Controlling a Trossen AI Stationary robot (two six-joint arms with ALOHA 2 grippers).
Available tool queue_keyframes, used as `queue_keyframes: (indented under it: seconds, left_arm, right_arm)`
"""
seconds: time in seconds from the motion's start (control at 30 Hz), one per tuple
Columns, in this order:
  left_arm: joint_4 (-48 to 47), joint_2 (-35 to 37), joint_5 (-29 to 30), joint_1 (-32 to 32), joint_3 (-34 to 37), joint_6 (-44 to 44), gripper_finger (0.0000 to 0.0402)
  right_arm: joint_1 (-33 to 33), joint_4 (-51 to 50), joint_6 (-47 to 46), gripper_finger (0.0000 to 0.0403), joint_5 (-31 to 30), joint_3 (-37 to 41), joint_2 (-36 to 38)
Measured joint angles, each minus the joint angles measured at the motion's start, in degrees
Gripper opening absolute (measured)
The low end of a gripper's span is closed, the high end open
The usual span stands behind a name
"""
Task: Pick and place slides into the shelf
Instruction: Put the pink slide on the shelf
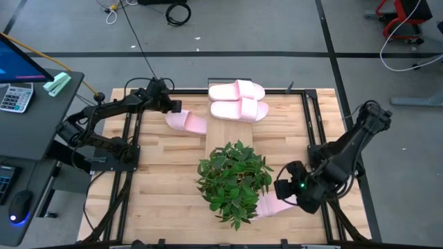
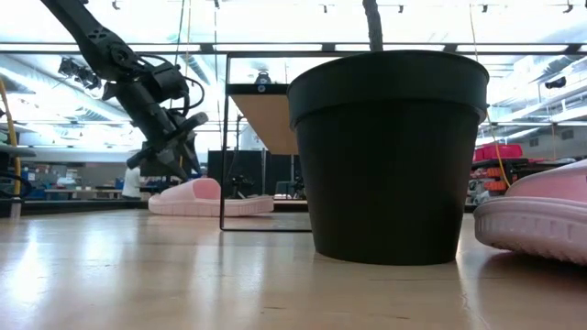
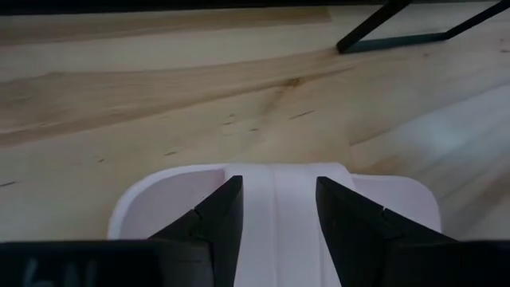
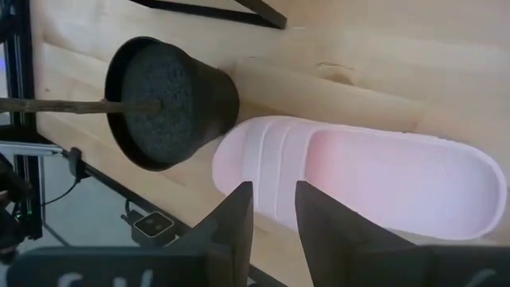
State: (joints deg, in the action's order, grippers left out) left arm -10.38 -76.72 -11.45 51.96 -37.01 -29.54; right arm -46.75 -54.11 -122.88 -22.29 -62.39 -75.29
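Two pale pink slides (image 1: 237, 90) (image 1: 239, 111) lie side by side on the shelf (image 1: 223, 133) at the table's far middle. A third slide (image 1: 187, 122) lies flat on the table left of the shelf. My left gripper (image 1: 175, 107) stands open over its strap end, a finger (image 3: 221, 214) on either side of a strap rib (image 3: 279, 199). The fourth slide (image 4: 358, 179) lies sole-down at the near right beside the plant pot (image 4: 171, 100). My right gripper (image 4: 273, 191) hangs open above this slide's strap end, holding nothing. My left gripper slants down onto the third slide's strap (image 3: 279, 231) from the far left. Both fingers show over the strap's top. I cannot tell whether their tips touch it. The slide lies flat on the table (image 2: 197, 198).
A leafy potted plant (image 1: 234, 181) in a black pot (image 2: 390, 156) stands mid-table, close to the fourth slide (image 2: 537, 220). Black frame rails (image 1: 128, 173) (image 1: 325, 207) run along both table sides. A desk with a calculator (image 1: 15, 97) stands off the left edge.
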Motion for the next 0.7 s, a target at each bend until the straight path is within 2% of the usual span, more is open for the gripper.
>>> queue_keyframes:
  seconds: [0.3, 0.7]
  left_arm:
    - [-0.8, 0.0, -1.7, 0.0, 0.0, 0.1, 0.0167]
    - [-0.9, 0.0, -1.7, 0.0, 0.0, 0.2, 0.0165]
  right_arm:
    - [-0.7, 1.2, -2.1, 0.0103, -3.9, 0.0, -0.1]
    - [-1.2, 4.8, -3.1, 0.0103, -3.7, 0.0, -5.6]
